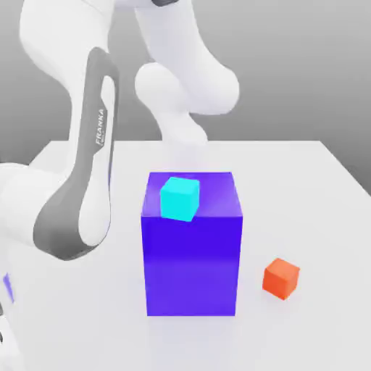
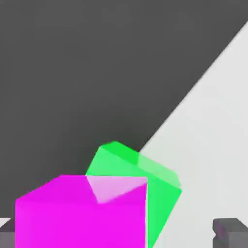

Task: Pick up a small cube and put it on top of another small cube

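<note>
In the hand view the small magenta-pink cube [image 2: 82,213] sits very close to the camera. My gripper [image 2: 118,237] stands open around it: one dark grey fingertip [image 2: 231,232] shows well clear of the cube's side, and the other shows as a sliver at the opposite edge. A green cube [image 2: 140,169] lies just beyond the magenta one, turned at an angle and partly hidden by it. Whether the two cubes touch I cannot tell.
In the exterior view a big blue-violet block [image 1: 192,268] stands mid-table with a small cyan cube [image 1: 179,198] on its top. A small orange cube [image 1: 281,277] lies on the white table [image 1: 304,181] at the exterior view's right. The white arm [image 1: 80,181] rises at the exterior view's left.
</note>
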Motion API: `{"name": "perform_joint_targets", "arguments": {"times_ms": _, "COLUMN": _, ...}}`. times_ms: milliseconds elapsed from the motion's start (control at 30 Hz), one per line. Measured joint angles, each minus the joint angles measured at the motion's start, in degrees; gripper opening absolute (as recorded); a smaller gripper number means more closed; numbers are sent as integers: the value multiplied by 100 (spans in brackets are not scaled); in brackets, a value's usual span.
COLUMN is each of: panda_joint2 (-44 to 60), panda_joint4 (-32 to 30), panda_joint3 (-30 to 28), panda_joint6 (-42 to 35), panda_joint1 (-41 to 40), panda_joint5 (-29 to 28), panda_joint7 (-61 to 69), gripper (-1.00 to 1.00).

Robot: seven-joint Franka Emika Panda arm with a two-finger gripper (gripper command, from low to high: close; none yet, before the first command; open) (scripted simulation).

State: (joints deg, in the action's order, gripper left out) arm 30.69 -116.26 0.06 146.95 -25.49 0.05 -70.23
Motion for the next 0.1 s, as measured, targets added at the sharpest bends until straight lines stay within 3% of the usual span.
{"name": "perform_joint_targets", "arguments": {"times_ms": 100, "panda_joint2": -389, "panda_joint4": -13, "panda_joint3": -12, "panda_joint6": -376, "panda_joint1": -11, "panda_joint5": 0, "panda_joint7": -2, "gripper": 100}}
